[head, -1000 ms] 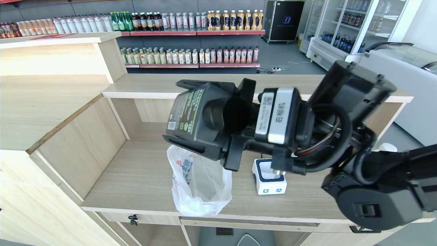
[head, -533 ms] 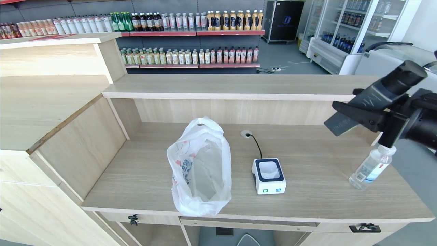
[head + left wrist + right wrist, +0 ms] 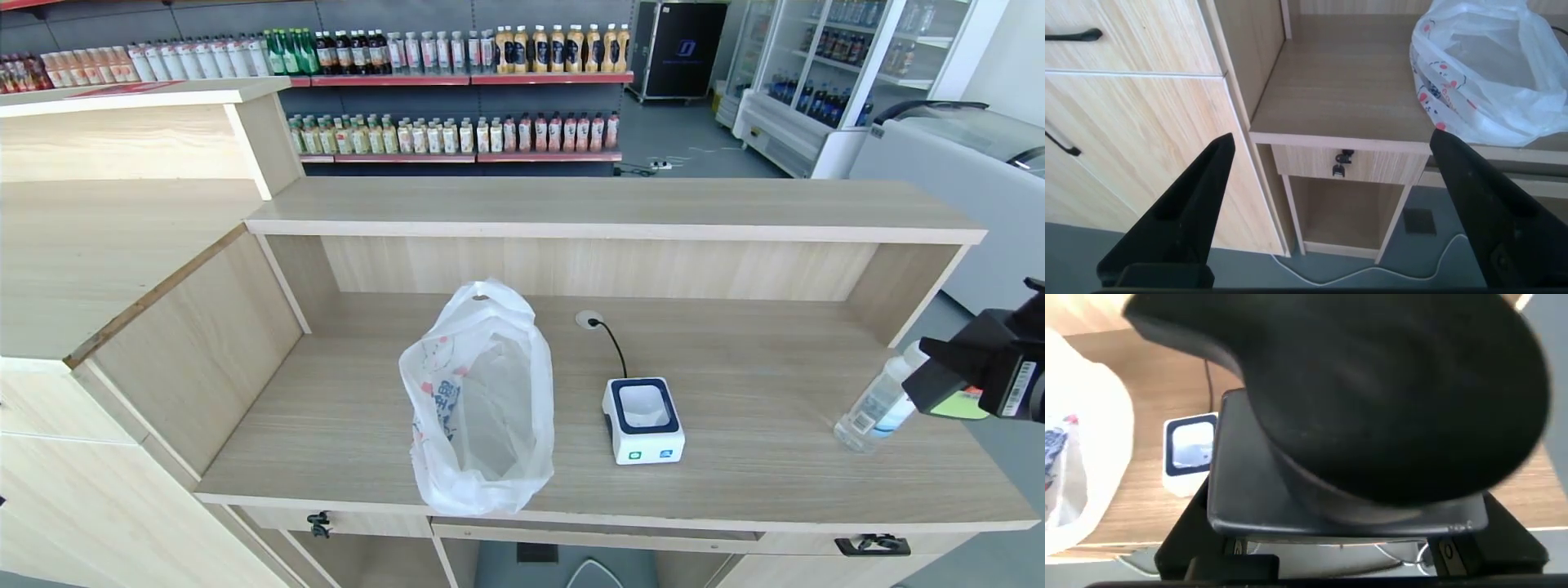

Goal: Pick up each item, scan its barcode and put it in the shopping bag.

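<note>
A white plastic shopping bag [image 3: 478,400] stands open on the counter's middle, also seen from the left wrist [image 3: 1486,73]. To its right sits the white barcode scanner [image 3: 643,420], with its window up [image 3: 1190,449]. A clear water bottle [image 3: 882,404] stands near the counter's right end. My right gripper [image 3: 976,371] hangs at the far right, just beside that bottle, shut on a black carton [image 3: 1012,384] with a barcode and a green label. The carton's body and round cap [image 3: 1372,400] hide the fingers. My left gripper [image 3: 1331,139] is open, higher than the counter's front left corner.
The wooden counter [image 3: 735,482] has a raised back shelf [image 3: 604,208] and side walls. A drawer with a black handle [image 3: 1341,159] sits under its front edge. The scanner's cable [image 3: 611,343] runs to a hole at the back. Shelves of drinks and fridges stand far behind.
The right arm, holding the black carton, swung from close before the head camera, above the bag and scanner, out to the right and down beside the water bottle.
</note>
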{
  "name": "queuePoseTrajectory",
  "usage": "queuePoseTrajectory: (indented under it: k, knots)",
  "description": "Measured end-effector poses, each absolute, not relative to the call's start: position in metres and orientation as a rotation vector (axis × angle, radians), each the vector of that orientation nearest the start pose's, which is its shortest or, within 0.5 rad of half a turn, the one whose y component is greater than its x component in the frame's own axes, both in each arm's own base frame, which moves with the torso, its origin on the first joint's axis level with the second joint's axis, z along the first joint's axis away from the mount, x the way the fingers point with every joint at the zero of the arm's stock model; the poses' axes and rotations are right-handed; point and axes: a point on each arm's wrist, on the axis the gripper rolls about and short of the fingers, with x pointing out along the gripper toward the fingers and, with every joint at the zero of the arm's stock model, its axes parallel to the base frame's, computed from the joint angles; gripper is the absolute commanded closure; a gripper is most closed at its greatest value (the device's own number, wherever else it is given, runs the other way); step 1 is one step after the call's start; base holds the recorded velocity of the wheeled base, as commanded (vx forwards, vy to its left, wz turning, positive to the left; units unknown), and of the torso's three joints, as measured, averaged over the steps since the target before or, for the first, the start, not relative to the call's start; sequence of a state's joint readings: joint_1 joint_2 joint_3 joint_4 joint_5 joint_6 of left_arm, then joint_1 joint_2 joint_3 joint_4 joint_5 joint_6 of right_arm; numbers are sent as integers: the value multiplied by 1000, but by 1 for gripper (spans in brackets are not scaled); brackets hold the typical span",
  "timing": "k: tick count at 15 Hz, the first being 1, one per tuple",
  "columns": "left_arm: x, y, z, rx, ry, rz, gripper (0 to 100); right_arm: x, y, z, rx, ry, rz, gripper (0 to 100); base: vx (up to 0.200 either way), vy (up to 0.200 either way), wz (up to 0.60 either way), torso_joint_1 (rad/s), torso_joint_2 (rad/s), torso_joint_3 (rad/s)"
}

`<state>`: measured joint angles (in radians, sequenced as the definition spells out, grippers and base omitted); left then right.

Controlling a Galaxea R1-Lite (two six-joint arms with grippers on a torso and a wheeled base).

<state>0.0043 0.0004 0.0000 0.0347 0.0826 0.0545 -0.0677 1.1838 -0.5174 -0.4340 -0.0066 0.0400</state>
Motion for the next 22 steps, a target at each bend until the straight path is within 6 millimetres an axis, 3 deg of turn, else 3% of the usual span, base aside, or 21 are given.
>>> queuePoseTrajectory:
  k: [3,11,13,17,22]
  knots:
    - [-23,2,72,56,37,86,0,168,-14,205,-97,248,-257,100,0,0,0,0,0,0]
    - [-23,2,72,56,37,86,0,169,-5,216,-38,370,-208,100,0,0,600,1,2,2]
    - [-23,2,72,56,37,86,0,175,-3,219,-2,376,-179,100,0,0,0,0,0,0]
    - [-23,2,72,56,38,87,0,197,-1,203,21,460,-166,100,0,0,0,0,0,0]
    - [-23,2,72,56,37,86,0,242,0,187,45,555,-176,100,0,0,0,0,0,0]
